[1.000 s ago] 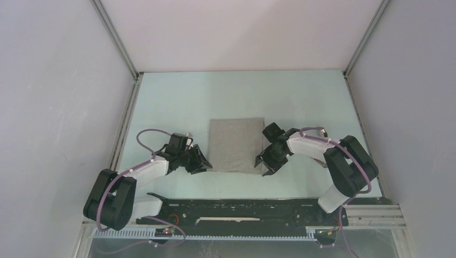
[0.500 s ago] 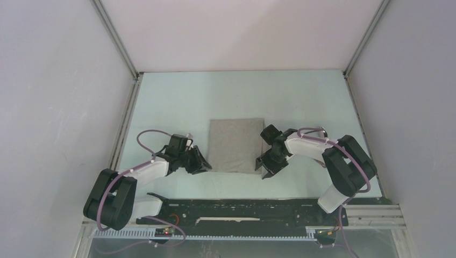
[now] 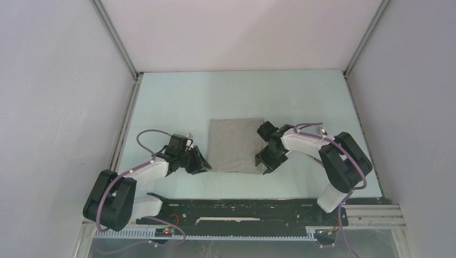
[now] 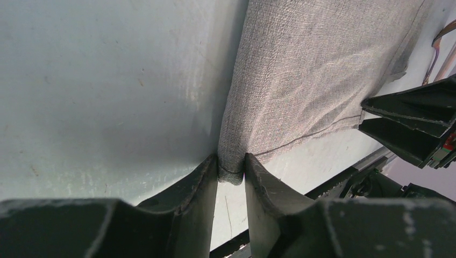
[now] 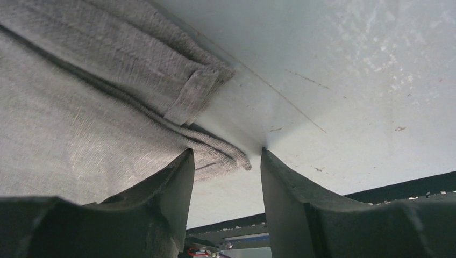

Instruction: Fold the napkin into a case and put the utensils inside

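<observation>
- Napkin (image 3: 235, 145) is laid at the middle of the bench (image 3: 177, 102), already folded into a flat, layered rectangle; no narrow case is formed yet.
- Its 7 o'clock corner is pinched in the closed left claw (image 4: 231, 165).
- Its 5 o'clock corner is straddled by the right claw (image 5: 226, 157), jaws apart, nothing gripped.
- Utensils (image 4: 436, 51) are glimpsed off the cloth, toward 3 o'clock; further folding and insertion are judged outstanding.

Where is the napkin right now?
In the top view the napkin lies at the table's middle; the left fingers pinch its near-left corner and the open right fingers straddle its near-right corner.
</observation>
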Robot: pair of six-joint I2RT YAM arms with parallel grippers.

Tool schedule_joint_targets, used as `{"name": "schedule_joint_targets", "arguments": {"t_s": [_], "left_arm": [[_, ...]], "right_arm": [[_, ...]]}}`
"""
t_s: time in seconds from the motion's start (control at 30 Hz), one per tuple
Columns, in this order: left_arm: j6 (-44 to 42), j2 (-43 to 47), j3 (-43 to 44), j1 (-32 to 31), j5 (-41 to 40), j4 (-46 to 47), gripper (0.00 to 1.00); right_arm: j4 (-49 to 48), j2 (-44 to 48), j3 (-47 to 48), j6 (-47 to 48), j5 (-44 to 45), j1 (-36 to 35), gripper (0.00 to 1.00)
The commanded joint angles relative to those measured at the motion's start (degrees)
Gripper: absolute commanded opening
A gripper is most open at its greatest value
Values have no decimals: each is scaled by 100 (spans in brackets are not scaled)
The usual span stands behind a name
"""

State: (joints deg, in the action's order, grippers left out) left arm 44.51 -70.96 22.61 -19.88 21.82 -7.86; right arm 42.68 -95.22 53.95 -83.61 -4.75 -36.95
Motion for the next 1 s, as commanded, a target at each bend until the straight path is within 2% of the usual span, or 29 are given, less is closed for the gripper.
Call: {"name": "schedule_joint_targets", "arguments": {"t_s": [0.0,0.33,0.63,0.77,0.83,0.93,0.97], "left_arm": [[-270,82,-174,-42,-347,-504,35],[-250,302,-99,-42,-402,-686,36],[-250,512,-93,-42,-432,-831,40],[-250,689,-39,-42,-502,-999,48],[-243,786,-34,-42,-515,-1036,55],[-232,823,-68,-42,-478,-1013,68],[-235,773,-72,-42,-439,-989,70]], "right_arm": [[216,-233,123,-4,198,-86,56],[393,-330,124,-236,290,-320,54],[231,-482,118,-40,475,-246,45],[182,-386,119,83,716,-259,35],[129,-311,114,185,828,-269,27],[-191,-111,-6,367,848,-285,4],[-258,-49,-29,394,829,-293,0]]}}
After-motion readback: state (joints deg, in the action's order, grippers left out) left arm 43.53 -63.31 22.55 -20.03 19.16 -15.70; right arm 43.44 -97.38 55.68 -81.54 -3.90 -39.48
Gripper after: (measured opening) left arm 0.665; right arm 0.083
